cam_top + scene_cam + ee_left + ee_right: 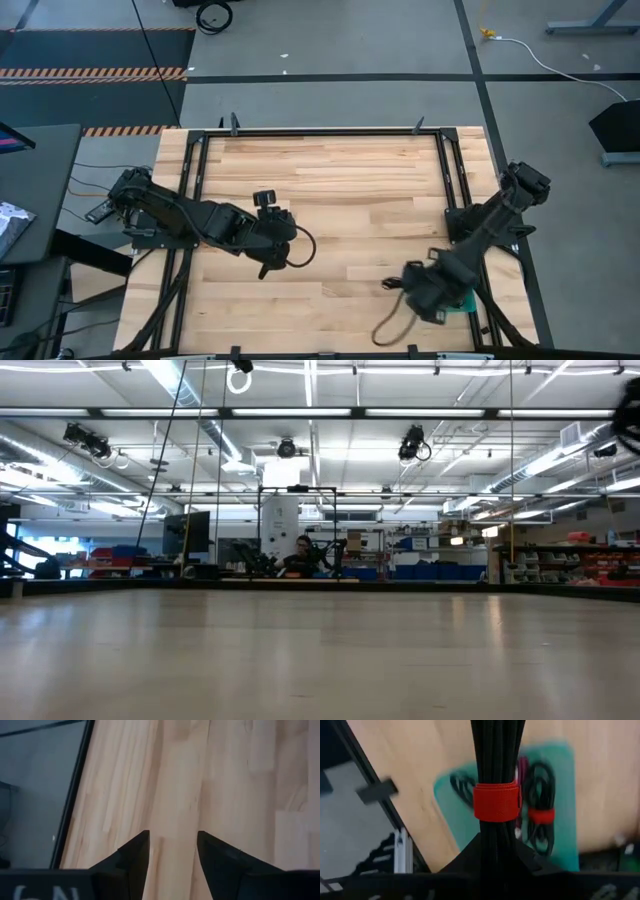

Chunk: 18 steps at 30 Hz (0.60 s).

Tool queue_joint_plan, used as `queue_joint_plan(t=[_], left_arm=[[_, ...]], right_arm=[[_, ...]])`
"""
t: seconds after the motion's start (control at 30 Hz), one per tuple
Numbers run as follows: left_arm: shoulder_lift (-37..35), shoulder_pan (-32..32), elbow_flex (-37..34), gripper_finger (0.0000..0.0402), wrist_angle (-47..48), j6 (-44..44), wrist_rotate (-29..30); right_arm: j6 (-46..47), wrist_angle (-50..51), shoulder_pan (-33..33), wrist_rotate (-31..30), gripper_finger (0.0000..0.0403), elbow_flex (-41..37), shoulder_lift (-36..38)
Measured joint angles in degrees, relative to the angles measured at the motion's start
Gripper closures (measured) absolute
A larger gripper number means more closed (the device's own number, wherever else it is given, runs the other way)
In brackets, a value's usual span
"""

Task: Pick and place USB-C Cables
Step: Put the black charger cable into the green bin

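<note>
Wooden tabletop [340,190] under both arms: your right gripper [496,851], clenched on a red-tied USB-C cable bundle [495,775], hangs above the teal tray [565,795], so lower it squarely over the tray before letting go, while the left gripper [172,851] waits parted and empty, well apart from it.

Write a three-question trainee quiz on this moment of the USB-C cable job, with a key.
1. True or false: the left gripper is holding a cable.
2. What does the right gripper carry?
A. a white cord
B. a black cable bundle with a red tie
C. nothing
3. Fill in: in the right wrist view, the cables already placed lie in the teal ____.

Key:
1. False. Its fingers stand apart over the bare wooden table.
2. B.
3. Tray. A maroon cable and another black bundle show in it.
</note>
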<state>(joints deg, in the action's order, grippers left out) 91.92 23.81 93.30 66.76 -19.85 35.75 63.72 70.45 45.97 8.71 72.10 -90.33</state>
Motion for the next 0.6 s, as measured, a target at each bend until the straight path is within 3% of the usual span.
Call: queue_joint_plan(t=[0.23,0.43,0.6], left_arm=[[0.0,1.1,0.0,0.0230,-0.8,-0.6,1.8],[2.2,3.9,0.1,0.0230,-2.8,-3.6,10.2],[6.2,7.1,0.1,0.0230,-2.7,-4.0,13.6]], right_arm=[[15.5,1.2,8.4,-1.1,0.0350,0.0,0.0],[32.5,3.8,13.5,-5.0,0.0350,-0.1,-0.1],[36.1,1.3,15.6,-4.7,0.0350,-3.0,-0.5]])
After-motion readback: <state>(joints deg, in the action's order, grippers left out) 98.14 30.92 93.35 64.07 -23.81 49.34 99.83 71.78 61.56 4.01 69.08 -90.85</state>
